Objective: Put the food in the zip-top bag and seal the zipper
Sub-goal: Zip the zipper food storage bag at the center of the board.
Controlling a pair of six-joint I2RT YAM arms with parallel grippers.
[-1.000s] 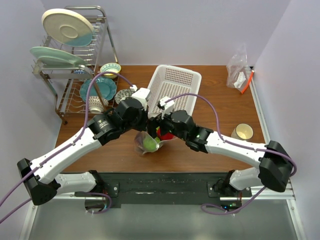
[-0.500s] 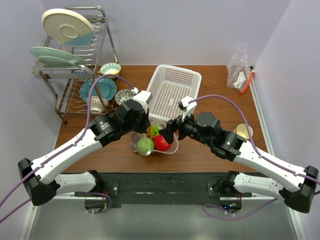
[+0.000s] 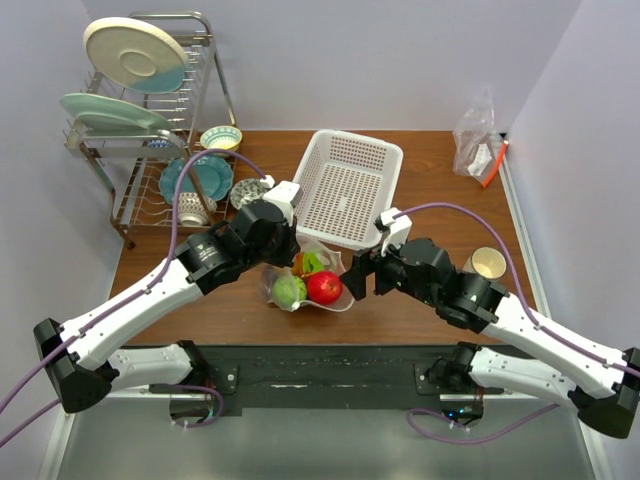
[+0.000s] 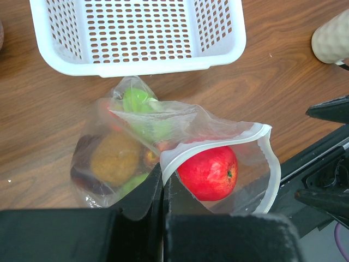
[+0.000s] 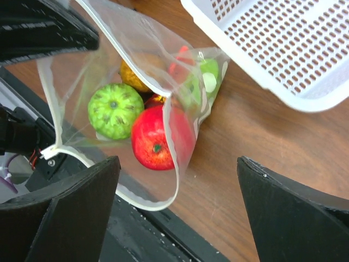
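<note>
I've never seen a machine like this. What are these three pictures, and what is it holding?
Two white robot arms sit at a wooden table. One picture looks down from above; the other two come from cameras on each wrist. The left gripper is shut on the mouth edge of a clear zip-top bag holding a red apple and other toy food. The right gripper is open beside it, holding nothing. A white basket, a dish rack and a cup are there too.

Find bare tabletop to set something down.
Bare wood table between the white perforated plastic basket and the clear bag with the red-orange strip, far right. Also between basket and cream cup. Crowded: front centre, clear zip-top bag of toy food with the left gripper and right gripper; far left, bowls by the metal dish rack.
</note>
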